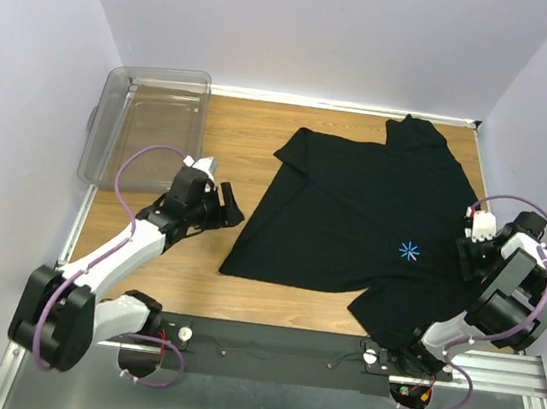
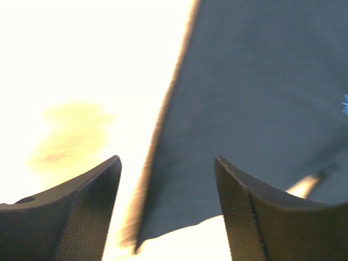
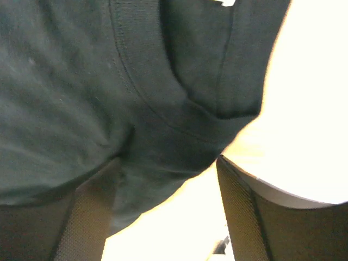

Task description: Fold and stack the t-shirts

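One black t-shirt [image 1: 363,216] lies spread flat on the wooden table, with its light-blue starburst logo [image 1: 409,250] facing up. My left gripper [image 1: 232,207] is open just left of the shirt's left edge. In the left wrist view the shirt [image 2: 244,81] has a corner lying between the open fingers of the left gripper [image 2: 168,179]. My right gripper [image 1: 469,252] sits at the shirt's right edge. In the right wrist view the right gripper [image 3: 168,185] is open over the shirt's ribbed collar [image 3: 141,81], with the white neck tag [image 3: 225,2] at the top edge. No other t-shirt shows.
A clear plastic bin [image 1: 148,122] stands at the back left of the table. Grey walls close in the table on three sides. A metal rail [image 1: 334,354] carrying the arm bases runs along the near edge.
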Motion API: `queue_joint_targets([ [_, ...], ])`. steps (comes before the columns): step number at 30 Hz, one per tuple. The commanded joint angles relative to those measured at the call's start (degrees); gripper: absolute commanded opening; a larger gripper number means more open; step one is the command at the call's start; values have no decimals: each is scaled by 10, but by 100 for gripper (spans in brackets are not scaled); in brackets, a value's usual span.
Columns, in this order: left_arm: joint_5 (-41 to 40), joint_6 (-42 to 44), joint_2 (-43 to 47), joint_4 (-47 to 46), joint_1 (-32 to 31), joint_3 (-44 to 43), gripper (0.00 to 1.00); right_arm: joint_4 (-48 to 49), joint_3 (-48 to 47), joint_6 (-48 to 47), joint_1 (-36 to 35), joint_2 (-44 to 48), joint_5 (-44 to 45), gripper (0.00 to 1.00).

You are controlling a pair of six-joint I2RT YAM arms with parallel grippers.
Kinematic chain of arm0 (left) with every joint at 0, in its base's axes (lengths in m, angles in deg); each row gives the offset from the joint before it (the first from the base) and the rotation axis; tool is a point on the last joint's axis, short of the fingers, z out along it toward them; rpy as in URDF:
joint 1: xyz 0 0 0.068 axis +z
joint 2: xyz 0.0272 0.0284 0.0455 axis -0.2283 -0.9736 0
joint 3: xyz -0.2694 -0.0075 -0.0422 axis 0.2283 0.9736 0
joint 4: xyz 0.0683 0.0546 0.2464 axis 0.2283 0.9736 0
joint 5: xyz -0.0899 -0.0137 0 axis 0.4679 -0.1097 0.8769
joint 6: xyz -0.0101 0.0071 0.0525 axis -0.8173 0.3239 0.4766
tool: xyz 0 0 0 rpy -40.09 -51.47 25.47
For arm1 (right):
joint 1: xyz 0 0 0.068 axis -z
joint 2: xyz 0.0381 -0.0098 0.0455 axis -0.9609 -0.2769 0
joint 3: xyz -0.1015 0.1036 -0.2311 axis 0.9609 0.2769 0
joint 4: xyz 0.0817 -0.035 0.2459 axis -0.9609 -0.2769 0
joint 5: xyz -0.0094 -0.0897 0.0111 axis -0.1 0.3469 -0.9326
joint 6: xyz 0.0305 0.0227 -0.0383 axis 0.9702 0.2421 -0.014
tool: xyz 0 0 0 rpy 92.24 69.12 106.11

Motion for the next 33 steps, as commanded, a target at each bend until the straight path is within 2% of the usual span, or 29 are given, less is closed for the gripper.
queue_joint_targets([
  [1,109,39,17,-112,-6,11,82,-32,-1,-78,8,-3,-6,83],
  [6,78,58,-84,-129,-56,-63,82,-70,-46,-64,8,16,-100,84],
  [11,-12,81,-290,-94,-79,-276,80,-151,-106,-45,-17,34,-252,83],
  [12,-40,79,-355,-71,-78,-312,80,-160,-108,-39,-24,39,-274,83],
  [13,-43,73,-388,-61,-75,-380,80,-161,-109,-30,-34,43,-295,83],
  [16,-59,44,-494,-18,-59,-497,78,-159,-112,6,-66,58,-361,83],
  [17,-59,39,-513,-8,-54,-520,74,-157,-113,15,-69,60,-376,83],
  [20,-63,16,-564,12,-44,-572,70,-157,-126,39,-75,53,-419,83],
  [26,-72,2,-620,37,-39,-617,70,-152,-132,42,-75,27,-415,83],
  [30,-107,-10,-666,70,-32,-659,70,-148,-121,42,-75,22,-426,83],
  [33,-110,-17,-681,76,-23,-682,66,-146,-114,40,-75,23,-427,83],
])
